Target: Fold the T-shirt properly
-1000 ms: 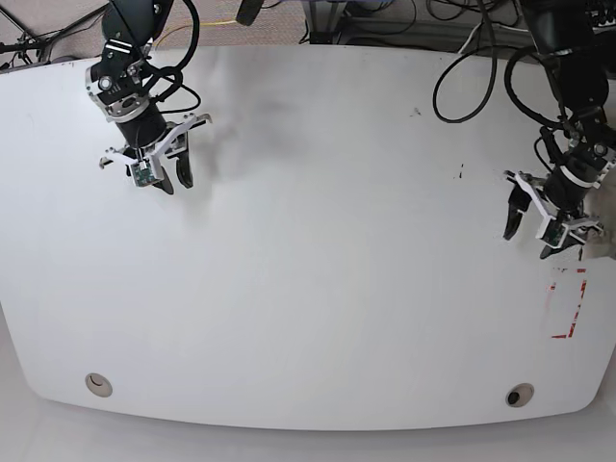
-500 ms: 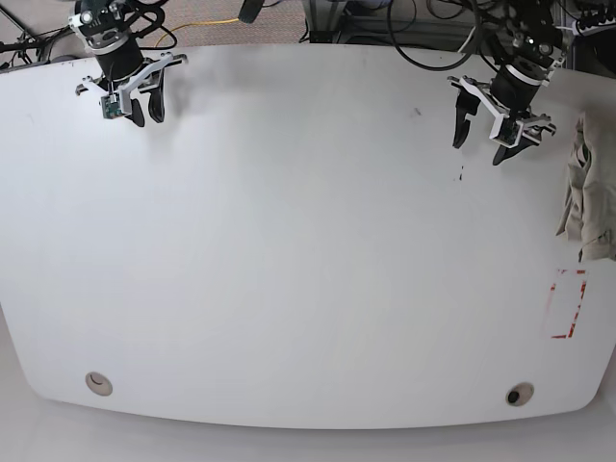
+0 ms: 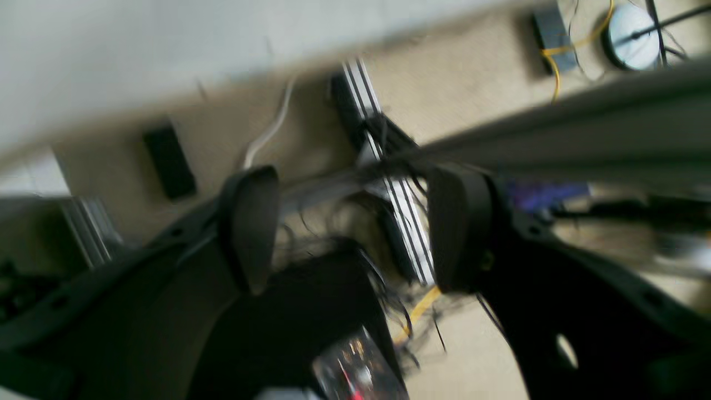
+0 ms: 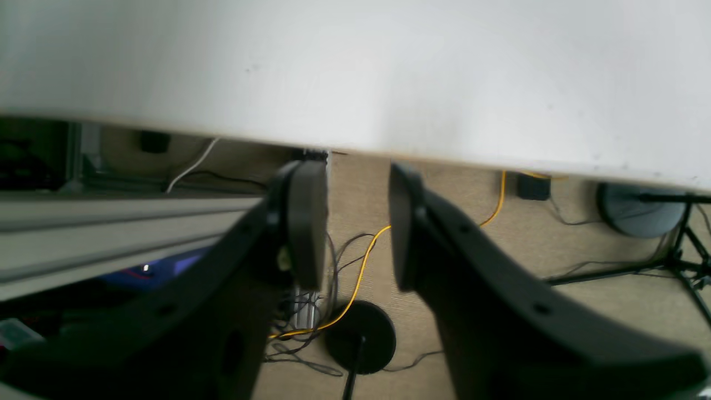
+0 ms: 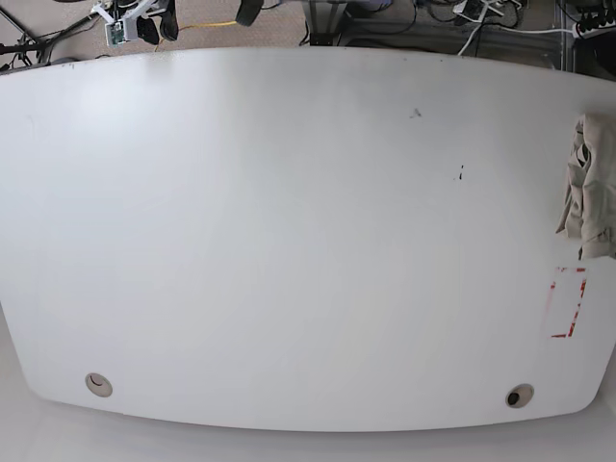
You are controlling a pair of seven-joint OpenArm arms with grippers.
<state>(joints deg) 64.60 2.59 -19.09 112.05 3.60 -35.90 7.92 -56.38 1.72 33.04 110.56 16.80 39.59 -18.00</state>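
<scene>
The T-shirt (image 5: 589,188) lies crumpled in a pale beige heap at the right edge of the white table (image 5: 289,241), partly cut off by the frame. My right gripper (image 5: 157,29) hangs beyond the table's far left corner, far from the shirt. In the right wrist view the right gripper (image 4: 355,222) is open with a narrow gap and nothing in it, over the floor past the table edge. The left gripper (image 3: 355,228) shows in the blurred left wrist view, open wide and holding nothing. The left arm is out of the base view but for its gripper end at the top edge.
A red-outlined rectangle (image 5: 568,303) is marked on the table below the shirt. Two round holes (image 5: 98,384) (image 5: 520,396) sit near the front edge. Cables, a yellow wire (image 4: 355,278) and stand bases lie on the floor behind the table.
Both arms have pulled back from over the table to beyond its far edge. The left arm has nearly left the base view. The shirt stays at the right edge.
</scene>
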